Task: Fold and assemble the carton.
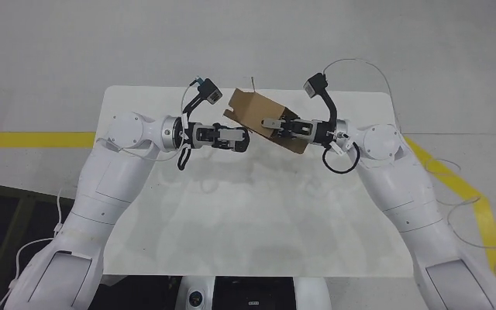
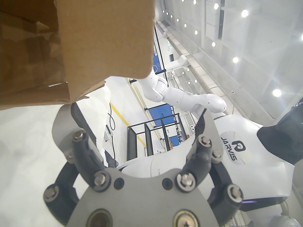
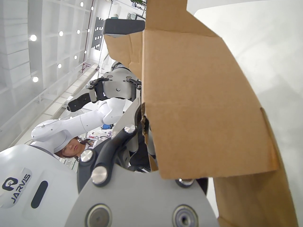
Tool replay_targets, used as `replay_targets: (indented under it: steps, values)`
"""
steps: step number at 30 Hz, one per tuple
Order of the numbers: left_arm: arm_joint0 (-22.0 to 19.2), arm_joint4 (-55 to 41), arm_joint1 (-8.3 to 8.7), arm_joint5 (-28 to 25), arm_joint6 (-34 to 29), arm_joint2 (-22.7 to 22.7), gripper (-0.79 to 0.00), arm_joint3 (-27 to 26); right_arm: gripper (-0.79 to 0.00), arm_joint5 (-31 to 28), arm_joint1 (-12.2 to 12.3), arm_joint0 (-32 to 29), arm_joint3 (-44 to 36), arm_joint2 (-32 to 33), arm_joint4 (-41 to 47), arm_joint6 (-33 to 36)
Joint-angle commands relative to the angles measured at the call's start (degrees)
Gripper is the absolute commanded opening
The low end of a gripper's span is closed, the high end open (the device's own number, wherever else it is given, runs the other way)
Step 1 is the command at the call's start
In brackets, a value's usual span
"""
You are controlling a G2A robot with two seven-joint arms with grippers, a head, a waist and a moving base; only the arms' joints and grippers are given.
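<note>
Above the table (image 1: 232, 225) (far middle), the carton (image 1: 256, 110) between left gripper (image 1: 242, 139) and right gripper (image 1: 271, 124).

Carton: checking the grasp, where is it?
Top view: the carton is over the far middle of the table, gripped by the right gripper, the open left gripper beside it.

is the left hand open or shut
Open: the left hand has its fingers wide apart, the carton just beyond their tips.
</note>
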Motion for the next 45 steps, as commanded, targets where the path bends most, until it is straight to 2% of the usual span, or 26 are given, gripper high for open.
replay_targets:
  steps: [1,8,15,21,26,29,33,38,45]
  values:
    - [0.02,0.06,0.00,0.17,-0.05,0.04,0.000,-0.13,-0.785,0.04,-0.07,-0.03,-0.18,-0.13,-0.04,0.04]
    - [0.00,-0.35,0.03,0.22,-0.44,-0.23,0.000,0.12,-0.785,-0.44,-0.08,-0.02,0.61,0.57,0.33,0.46]
    - [-0.11,-0.90,0.75,-0.49,-2.12,-3.28,0.000,1.35,-0.785,-0.79,0.42,0.03,2.74,2.40,1.47,4.56]
    - [0.92,-0.07,1.63,-1.83,-3.53,-6.17,0.000,2.20,-0.785,-1.44,0.76,1.54,5.85,2.93,3.06,12.35]
    - [2.15,0.86,2.24,-5.12,-2.88,-8.52,0.000,3.53,-0.785,-2.99,1.11,3.79,7.31,2.61,2.45,20.79]
    - [2.48,0.57,2.31,-6.85,-1.97,-9.02,0.000,5.15,-0.785,-1.43,1.25,4.68,8.24,2.28,4.14,24.53]
    - [2.35,0.63,2.35,-8.83,-2.16,-9.06,0.000,6.76,-0.785,-0.19,1.79,5.13,6.63,1.70,5.01,25.78]
    - [2.38,3.03,2.68,-9.61,-1.39,-8.59,0.000,4.44,-0.785,0.23,2.58,5.24,6.02,1.24,5.69,26.20]
    - [2.38,3.03,2.68,-9.61,-1.39,-8.59,0.000,4.44,-0.785,-0.80,3.09,5.84,6.63,1.25,9.46,25.16]
